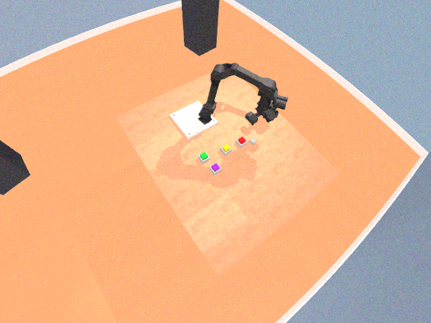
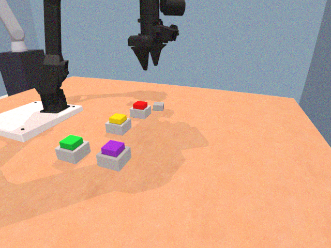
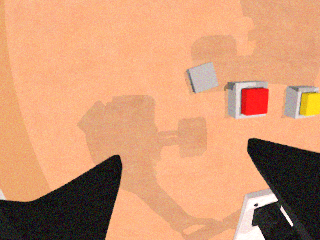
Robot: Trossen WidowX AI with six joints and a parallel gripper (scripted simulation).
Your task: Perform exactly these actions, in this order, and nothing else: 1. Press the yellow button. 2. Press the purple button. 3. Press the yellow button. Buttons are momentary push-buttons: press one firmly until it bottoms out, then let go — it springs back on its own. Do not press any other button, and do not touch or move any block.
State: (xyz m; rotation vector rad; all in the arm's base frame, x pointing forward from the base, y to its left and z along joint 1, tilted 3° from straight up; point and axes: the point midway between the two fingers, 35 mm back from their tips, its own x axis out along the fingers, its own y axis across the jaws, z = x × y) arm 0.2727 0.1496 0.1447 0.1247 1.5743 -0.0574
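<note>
Yellow cap raised, gripper spread wide above the table

Yellow, smooth and boxy, the cap of the yellow button (image 1: 226, 148) (image 2: 117, 119) (image 3: 310, 104) stands proud of its pale grey square housing, and I see nothing touching it. It sits on the table between the red button (image 1: 241, 140) (image 2: 140, 105) (image 3: 254, 101) on one side and the green and purple ones on the other. The purple button (image 1: 215, 167) (image 2: 113, 148) has the same blocky build, its flat-topped cap also up, with the green button (image 1: 203, 156) (image 2: 71, 142) near it. All four housings look matte, with crisp edges.

Just beside the red button I have a small plain grey block (image 1: 252, 140) (image 2: 158, 106) (image 3: 203, 77), turned at a slight angle in my wrist view.

My gripper (image 1: 261, 118) (image 2: 150, 67) (image 3: 186, 154) is released, its black tapered fingers well apart with nothing between them. It hangs in the air, clear of every button and of the block. The arm, dark and angular, rises from a white slab (image 1: 184, 121) (image 2: 16, 130) (image 3: 243, 220) with small dark holes near its corners.

Under it all, the orange tabletop (image 1: 139, 225) (image 2: 227, 186) (image 3: 60, 65) carries a fine speckled grain, and in my top view a paler, wood-like patch lies beneath the buttons. The arm's shadows fall across it in soft brown shapes.
</note>
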